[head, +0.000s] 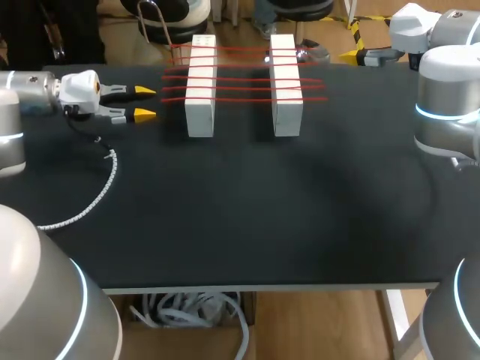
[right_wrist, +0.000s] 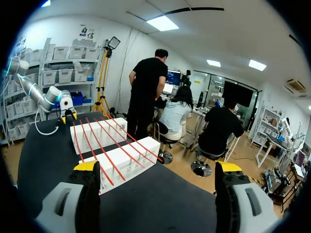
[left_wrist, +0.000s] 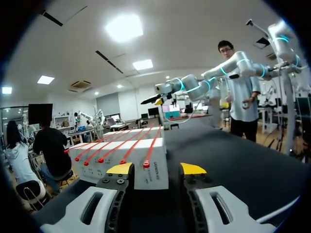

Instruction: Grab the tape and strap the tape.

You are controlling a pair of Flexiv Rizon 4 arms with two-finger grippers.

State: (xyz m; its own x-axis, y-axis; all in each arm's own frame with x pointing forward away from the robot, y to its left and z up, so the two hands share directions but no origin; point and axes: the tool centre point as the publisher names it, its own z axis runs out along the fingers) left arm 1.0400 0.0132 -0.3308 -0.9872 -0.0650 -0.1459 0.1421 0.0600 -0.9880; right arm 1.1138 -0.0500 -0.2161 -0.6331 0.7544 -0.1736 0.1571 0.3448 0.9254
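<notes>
Red tape [head: 244,88]: six thin strips, lying side by side across two white blocks [head: 201,86] that are standing parallel at the far middle of the black table [head: 240,225]. Each strip is bridging the gap between the blocks, so from above its long axis is running left to right. The blocks' own long axes are running away from you, crosswise to the strips.

Left gripper [head: 146,103]: hanging level just beside the outer face of the left block, apart from it and pointing straight at it. Its jaws are standing moderately apart and holding nothing. From its wrist, the near block is sitting directly ahead of the fingers. The strip ends are facing you and the strips are running away along the line the gripper is pointing.

Right gripper [head: 352,54]: sitting at the table's far right edge, well apart from the right block. From its wrist, its jaws [right_wrist: 157,167] are spread wide and empty. The blocks are lying ahead and off toward one finger, and the strips are crossing its line at a slant.

Coiled cable [head: 97,199]: trailing over the table under your left arm.

Assessment: your left arm is looking much the nearer and is already lined up end-on with the strips. You are probably looking at a short advance onto a strip end at the left block. The strips are lying flat and close together, so you are risking catching two at once.
</notes>
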